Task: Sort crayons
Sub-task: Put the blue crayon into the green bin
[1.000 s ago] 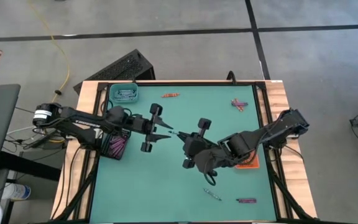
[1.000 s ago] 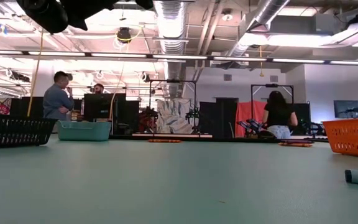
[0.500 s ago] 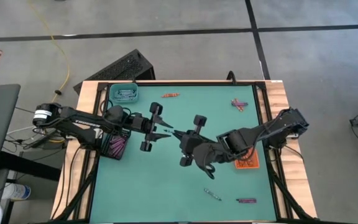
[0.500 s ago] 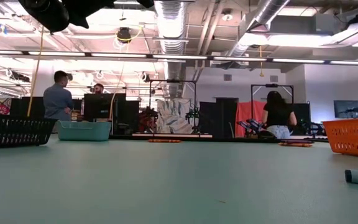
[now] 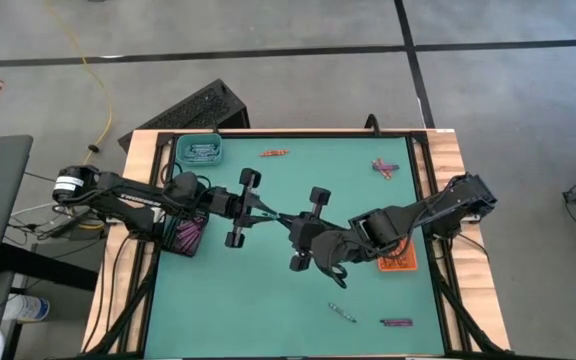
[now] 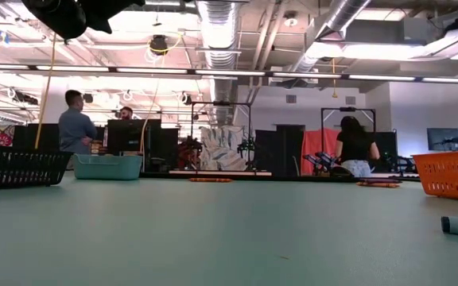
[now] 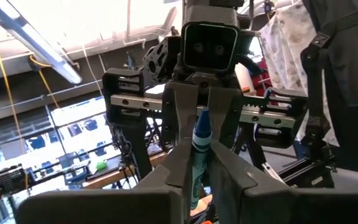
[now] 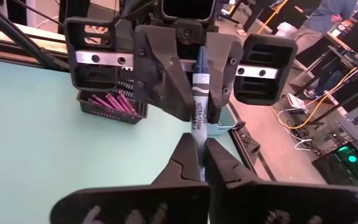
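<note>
1. Crayon [image 8: 198,93], blue-grey, is held in mid-air over the middle of the table [image 5: 268,300] and is gripped at both ends: my right gripper [image 8: 199,149] is clenched on one end, my left gripper [image 7: 197,158] on the other.
2. Change noted: a moment ago my left gripper's fingers stood apart around the crayon's free end; they have now closed on it. The right wrist view shows the left fingers [image 8: 160,74] pressed against the crayon's sides, and the left wrist view shows the wrapper between my own fingers [image 7: 179,168].
3. My right gripper has stayed shut throughout.
4. Judgement: this is a hand-over caught halfway. Both arms hold the one crayon, so neither can carry it off until the right lets go.
5. Teal tray [image 5: 199,151] sits at the far left corner and already holds pale sticks; I judge it the likely destination.
6. Black tray [image 5: 187,236], just beside the left arm, holds purple crayons [image 8: 107,101].
7. Orange tray [image 5: 398,263] lies under the right arm.
8. Loose crayons remain: orange-red ones [image 5: 274,153] at the far edge, a mixed cluster [image 5: 383,167] at the far right, and two more [image 5: 343,313] [image 5: 396,323] near the front edge. Sorting is well short of done.
</note>
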### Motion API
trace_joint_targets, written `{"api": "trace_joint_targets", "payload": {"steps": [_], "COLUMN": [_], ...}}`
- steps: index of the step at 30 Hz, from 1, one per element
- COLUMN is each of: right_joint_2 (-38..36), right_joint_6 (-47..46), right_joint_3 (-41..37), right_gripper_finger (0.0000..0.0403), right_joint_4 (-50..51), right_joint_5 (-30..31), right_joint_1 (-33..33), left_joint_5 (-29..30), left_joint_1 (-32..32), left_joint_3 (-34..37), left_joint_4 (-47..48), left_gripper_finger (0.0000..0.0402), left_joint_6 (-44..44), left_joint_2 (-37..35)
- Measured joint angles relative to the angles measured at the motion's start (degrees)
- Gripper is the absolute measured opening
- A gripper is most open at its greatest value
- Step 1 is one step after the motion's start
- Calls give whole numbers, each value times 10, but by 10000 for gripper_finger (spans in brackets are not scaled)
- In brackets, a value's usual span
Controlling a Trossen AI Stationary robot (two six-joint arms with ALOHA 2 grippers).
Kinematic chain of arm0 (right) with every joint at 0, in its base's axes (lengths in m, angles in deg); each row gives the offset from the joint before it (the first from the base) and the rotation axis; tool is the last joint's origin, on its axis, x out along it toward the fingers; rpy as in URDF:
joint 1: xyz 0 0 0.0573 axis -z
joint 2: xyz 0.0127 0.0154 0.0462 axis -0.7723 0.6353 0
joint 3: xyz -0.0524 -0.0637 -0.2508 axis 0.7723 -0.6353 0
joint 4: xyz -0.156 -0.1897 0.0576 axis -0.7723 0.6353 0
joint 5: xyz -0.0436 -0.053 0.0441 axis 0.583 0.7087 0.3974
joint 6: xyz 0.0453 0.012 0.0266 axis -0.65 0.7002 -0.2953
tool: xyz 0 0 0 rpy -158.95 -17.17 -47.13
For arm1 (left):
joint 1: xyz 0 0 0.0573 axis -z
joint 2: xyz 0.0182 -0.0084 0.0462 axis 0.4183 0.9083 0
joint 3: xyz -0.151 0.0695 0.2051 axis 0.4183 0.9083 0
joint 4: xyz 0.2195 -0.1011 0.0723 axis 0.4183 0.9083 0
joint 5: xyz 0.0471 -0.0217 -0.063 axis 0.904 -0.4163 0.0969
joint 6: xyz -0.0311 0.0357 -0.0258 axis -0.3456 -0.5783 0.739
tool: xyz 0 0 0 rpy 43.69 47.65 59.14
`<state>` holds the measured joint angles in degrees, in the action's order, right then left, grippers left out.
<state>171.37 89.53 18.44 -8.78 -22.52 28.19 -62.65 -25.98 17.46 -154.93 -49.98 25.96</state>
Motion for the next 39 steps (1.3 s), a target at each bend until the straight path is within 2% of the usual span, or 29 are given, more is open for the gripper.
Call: {"api": "trace_joint_targets", "payload": {"steps": [4,11,15,21,25,29,35,39], "right_joint_2": [0,0,1,0,0,0,0,1], "right_joint_6": [-1,-22,-79,-238,-338,-398,-468,-502], "right_joint_3": [0,0,0,-11,-55,-119,-200,-240], "right_gripper_finger": [3,14,58,142,182,202,202,197], "right_joint_4": [0,22,86,256,321,325,310,295], "right_joint_5": [-7,-32,-32,-18,-23,-39,-54,-64], "right_joint_1": [0,3,9,21,19,19,18,13], "left_joint_5": [-14,-33,-32,-34,17,68,158,226], "left_joint_1": [0,0,-8,-63,-115,-174,-248,-304], "left_joint_3": [0,0,0,0,-1,-25,-104,-178], "left_joint_4": [0,25,62,177,265,378,549,703], "left_gripper_finger": [8,3,2,1,1,1,0,0], "left_joint_6": [-11,-29,-48,-86,-135,-188,-257,-293], "left_joint_2": [0,0,0,0,0,0,0,0]}}
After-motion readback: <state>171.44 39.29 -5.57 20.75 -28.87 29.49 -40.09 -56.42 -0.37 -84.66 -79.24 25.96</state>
